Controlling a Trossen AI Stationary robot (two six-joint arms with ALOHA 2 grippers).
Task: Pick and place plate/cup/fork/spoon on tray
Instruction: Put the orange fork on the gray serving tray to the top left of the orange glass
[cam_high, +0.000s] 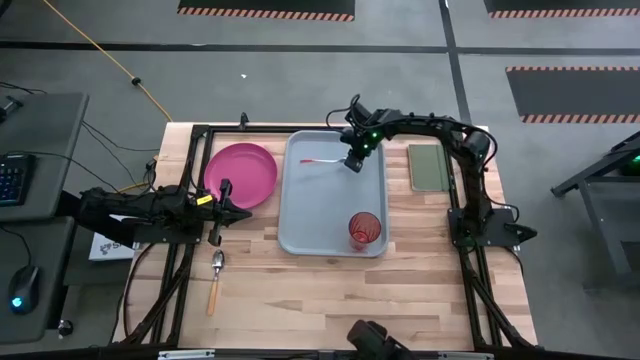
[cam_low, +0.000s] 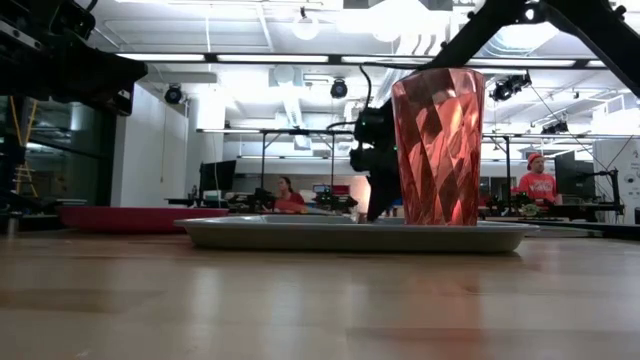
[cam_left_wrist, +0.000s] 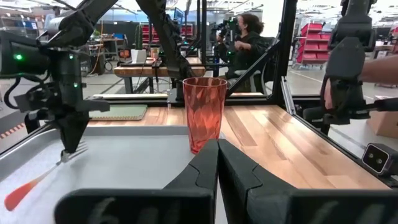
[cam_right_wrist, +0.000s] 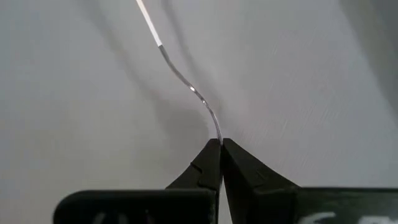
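Note:
The grey-blue tray (cam_high: 300, 225) lies mid-table. The red-orange cup (cam_high: 365, 230) stands upright on its near right part and also shows in the low view (cam_low: 438, 145) and the left wrist view (cam_left_wrist: 204, 112). My right gripper (cam_high: 352, 162) is over the tray's far part, shut on the fork (cam_high: 318, 160). The magenta plate (cam_high: 240, 172) lies on the table left of the tray. The spoon (cam_high: 216, 275) lies on the table near the front left. My left gripper (cam_high: 246, 213) is shut and empty by the plate's near edge, pointing toward the tray. My right gripper pinches the fork's metal tine end (cam_right_wrist: 217, 134) between its two fingertips, pointing down from above. The fork reaches away from the fingers toward the table's left, its red handle (cam_left_wrist: 25, 190) sloping down to the tray floor. Whether the handle end touches the tray I cannot tell.
A dark green pad (cam_high: 430, 167) lies on the table right of the tray. The arms' black frames run along the table's left and right sides. People sit at benches in the room beyond the table.

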